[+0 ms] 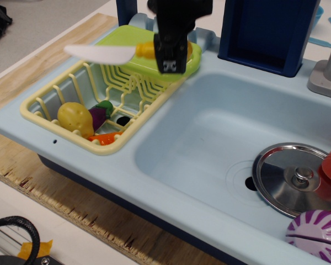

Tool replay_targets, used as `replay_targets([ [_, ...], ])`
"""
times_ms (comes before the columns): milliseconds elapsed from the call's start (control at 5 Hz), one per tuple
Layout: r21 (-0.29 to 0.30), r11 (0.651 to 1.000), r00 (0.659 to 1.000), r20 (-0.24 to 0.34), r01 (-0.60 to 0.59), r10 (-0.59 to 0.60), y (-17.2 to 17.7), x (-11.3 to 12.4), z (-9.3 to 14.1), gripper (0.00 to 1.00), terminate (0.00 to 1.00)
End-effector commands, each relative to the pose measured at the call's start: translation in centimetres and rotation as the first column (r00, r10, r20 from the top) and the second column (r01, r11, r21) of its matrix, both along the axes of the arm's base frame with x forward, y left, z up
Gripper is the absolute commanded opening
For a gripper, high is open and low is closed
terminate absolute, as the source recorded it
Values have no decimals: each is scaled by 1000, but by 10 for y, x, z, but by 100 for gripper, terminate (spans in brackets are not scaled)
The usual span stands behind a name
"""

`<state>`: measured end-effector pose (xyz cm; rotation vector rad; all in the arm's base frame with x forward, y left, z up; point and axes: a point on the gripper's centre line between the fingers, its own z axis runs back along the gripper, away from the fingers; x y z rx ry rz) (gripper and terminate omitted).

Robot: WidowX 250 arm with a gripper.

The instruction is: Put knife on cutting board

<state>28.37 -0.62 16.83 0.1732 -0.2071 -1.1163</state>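
Observation:
The knife (102, 52) has a white curved blade pointing left and a yellow-orange handle (145, 50). My black gripper (166, 55) is shut on the handle and holds the knife in the air, level, over the lime-green cutting board (133, 43). The board lies at the far end of the pale yellow dish rack (55, 91), partly hidden behind my gripper. The blade reaches out past the board's left edge.
The rack holds a yellow potato-like toy (74, 116), a purple and green toy (101, 112) and an orange piece (105, 138). The light blue sink basin (209, 138) holds a metal lid (292, 178). A dark blue box (267, 30) stands behind; a purple striped ball (319, 232) lies front right.

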Motion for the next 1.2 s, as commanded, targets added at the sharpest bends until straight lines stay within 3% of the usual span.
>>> replay_targets([
  [0, 19, 997, 997, 9, 74, -75, 8, 34, 15, 0, 0],
  [200, 23, 996, 996, 20, 90, -90, 14, 44, 16, 0, 0],
  [400, 4, 994, 994, 15, 107, -107, 20, 44, 9, 100, 0],
  [800, -24, 993, 993, 11, 114, -114, 21, 39, 4, 100, 0],
  [1000, -24, 993, 993, 11, 114, -114, 21, 39, 4, 100, 100],
])
